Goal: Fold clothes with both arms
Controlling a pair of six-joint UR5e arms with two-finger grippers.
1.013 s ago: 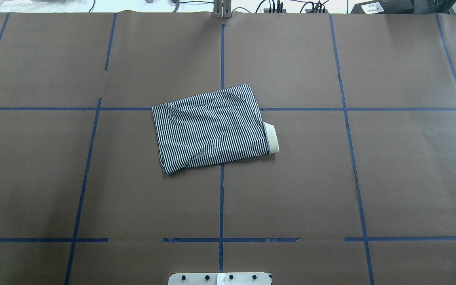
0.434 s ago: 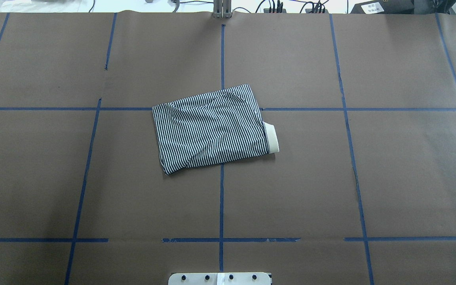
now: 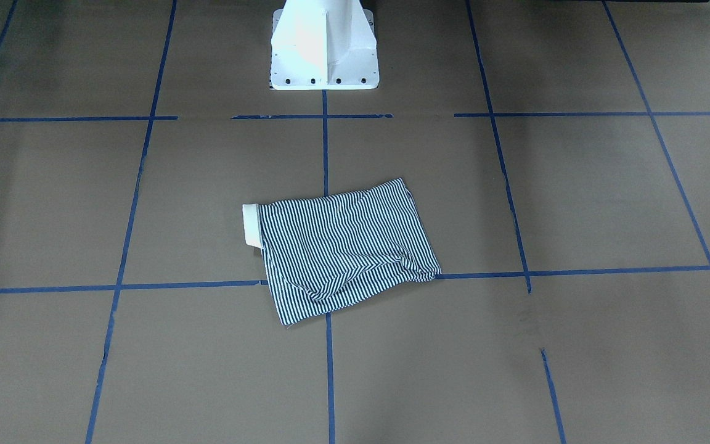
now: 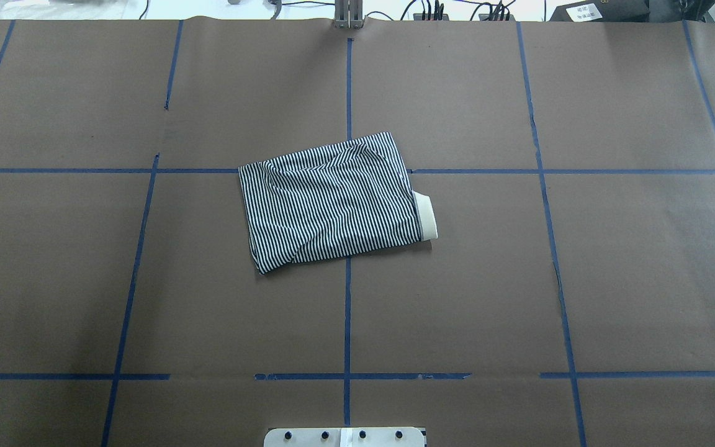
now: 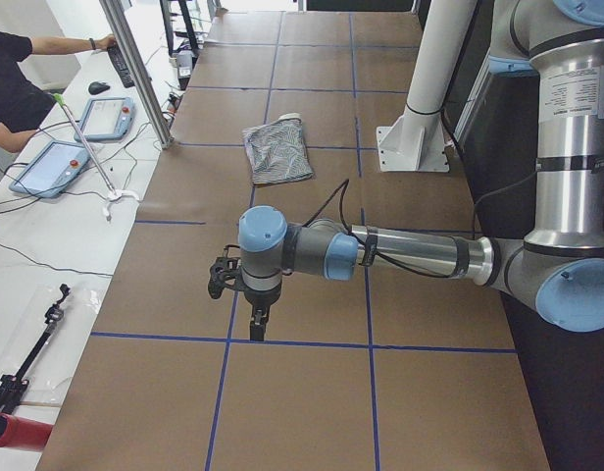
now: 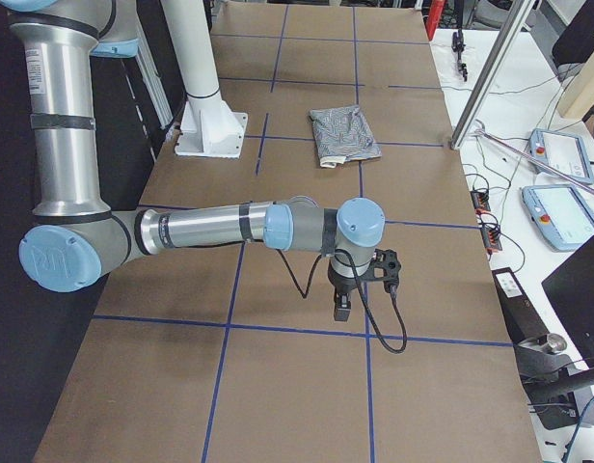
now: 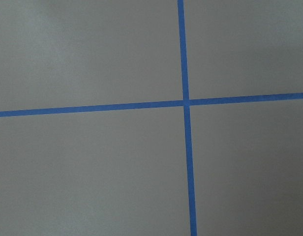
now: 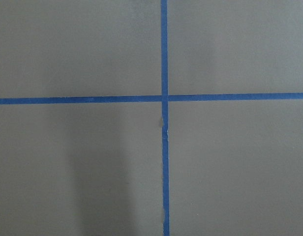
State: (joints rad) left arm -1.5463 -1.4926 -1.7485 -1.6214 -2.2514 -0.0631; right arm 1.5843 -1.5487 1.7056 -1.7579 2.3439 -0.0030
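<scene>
- The polo shirt (image 4: 332,202) lies folded into a rough rectangle near the middle of the table (image 4: 643,279), flat on the brown paper cover and a little askew to the taped grid
- It covers the crossing of the central blue tape line (image 4: 347,323) and a crosswise line, out in front of the white pedestal base (image 3: 324,46)
- Its cream collar (image 4: 426,215) sticks out as a narrow band from the shirt's edge on the robot's right side; the rest that shows is striped cloth, with soft creases along the far edge
- Both arms are well apart from the shirt and show only in the two side views
- The left arm (image 5: 410,253) reaches out low over the table toward the robot's left end, and the left tool (image 5: 256,329) points straight down by a tape line; its tip is well clear of the paper
- The right arm (image 6: 205,230) reaches out in the same manner toward the robot's right end, with the right tool (image 6: 342,309) pointing down close to a tape line
- Whether either tool's fingers are apart or together cannot be told: only the side views show the tools, and each wrist view shows just brown paper with a crossing of blue tape
- At the white bench beside the table a person (image 5: 13,69) in a dark top stretches an arm out, near two flat control pendants (image 5: 52,167)
</scene>
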